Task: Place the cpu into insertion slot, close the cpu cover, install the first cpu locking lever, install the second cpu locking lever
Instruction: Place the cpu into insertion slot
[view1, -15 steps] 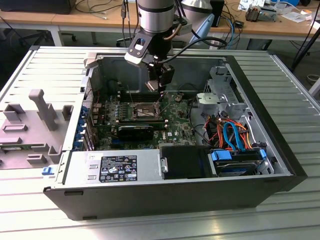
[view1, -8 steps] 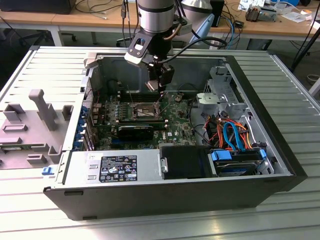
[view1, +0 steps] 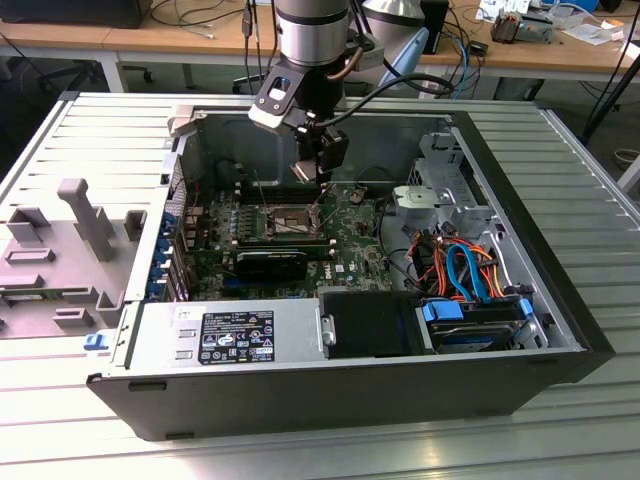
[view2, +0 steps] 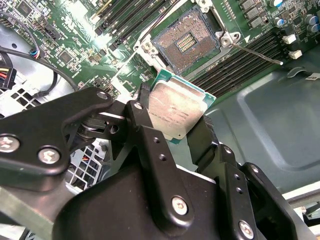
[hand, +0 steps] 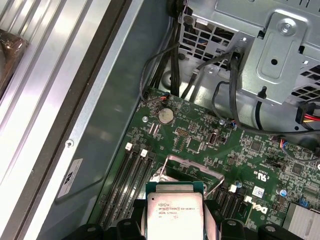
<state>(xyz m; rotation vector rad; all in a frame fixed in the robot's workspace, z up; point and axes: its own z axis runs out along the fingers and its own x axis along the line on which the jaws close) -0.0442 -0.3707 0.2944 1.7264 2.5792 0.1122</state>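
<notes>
your gripper (view2: 172, 122) pinches the cpu (view2: 176, 110) by its edges — the bare insertion slot (view1: 290, 218) lies at its 7 o'clock in the exterior view; align corners, lower it flat.

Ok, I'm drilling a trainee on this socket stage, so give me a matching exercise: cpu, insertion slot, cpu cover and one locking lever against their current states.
Things:
1 cpu
2 insertion slot
3 cpu cover
4 locking lever

States:
A bare, contacts showing
B clamped in the gripper, not yet seated
C hinged up, frame open
D thin rod, released, slanting across the memory slots

Pairs: 1-B; 2-A; 3-C; 4-D
</notes>
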